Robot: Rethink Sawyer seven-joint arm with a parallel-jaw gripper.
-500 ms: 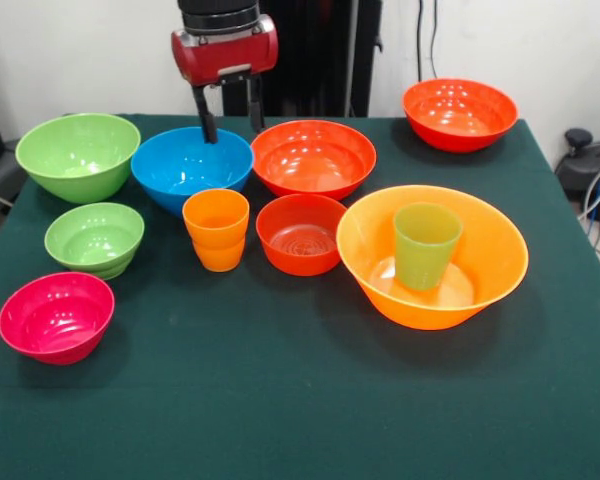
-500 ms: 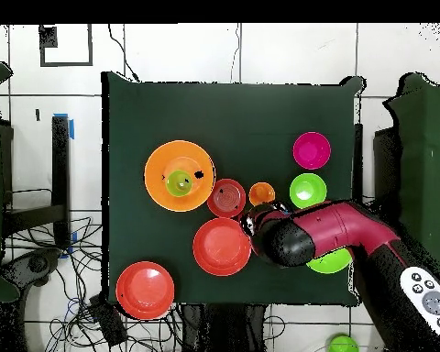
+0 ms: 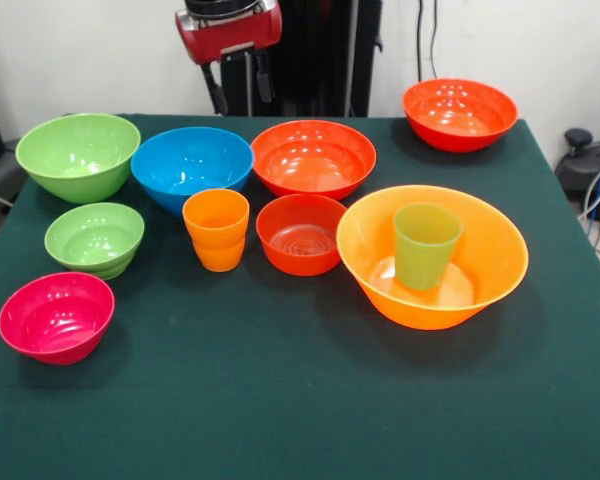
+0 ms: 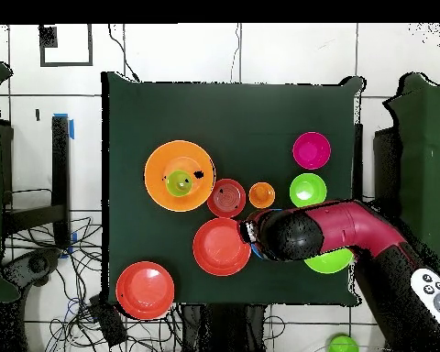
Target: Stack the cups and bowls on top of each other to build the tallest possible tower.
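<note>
I log: pincer [image 3: 239, 88] spread wide, holding nothing, above glossy blue plastic bowl [image 3: 192, 165]; translucent green plastic tumbler [image 3: 425, 244] upright inside largest orange plastic bowl [image 3: 480, 262], right on green tabletop [image 3: 310, 400]; orange tumbler [image 3: 216, 230] centre-left

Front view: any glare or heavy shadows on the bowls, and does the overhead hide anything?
Front view: bright glare streaks inside the red-orange bowl and blue bowl; shadows on the table are soft. Overhead view: the arm covers the blue bowl almost wholly and part of the large green bowl.
</note>
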